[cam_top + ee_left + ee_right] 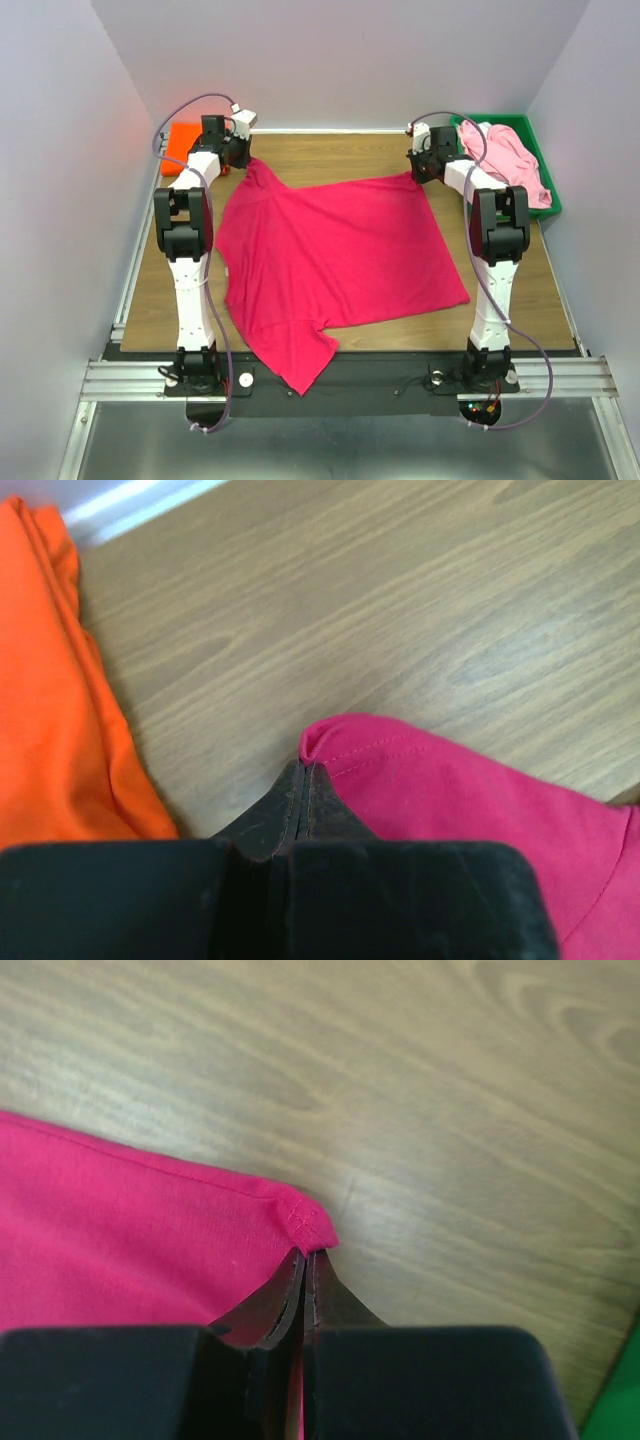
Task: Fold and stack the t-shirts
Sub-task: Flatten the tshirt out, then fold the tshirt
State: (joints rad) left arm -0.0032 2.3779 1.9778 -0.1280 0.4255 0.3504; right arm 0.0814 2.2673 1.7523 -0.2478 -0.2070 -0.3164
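You are on the crimson shirt [340, 250], which lies spread across the middle of the table [330, 150], and both arms hold its far edge. The left gripper [244, 158] is pressed together on the far-left corner and the right gripper [416, 174] pinches the far-right corner; in each wrist view the cloth bunches right at the closed tips. This looks like the start of the first fold, with the shirt laid out but not quite squared. One sleeve [295, 365] hangs over the near edge of the table, and the body sits skewed. The next move probably calls for lifting both corners together, level and in step, and bringing them toward the near side so the far edge lands straight. Mind that hanging sleeve: you may want it on the table first, or the fold will come out uneven. Room is tight at the far corners. The orange shirt [182, 142] lies just left of the left gripper. The tray [549, 208] holding the pink shirt [510, 160] sits just right of the right gripper. Bare wood is free along the far edge between the grippers, and the path toward you over the shirt is open.
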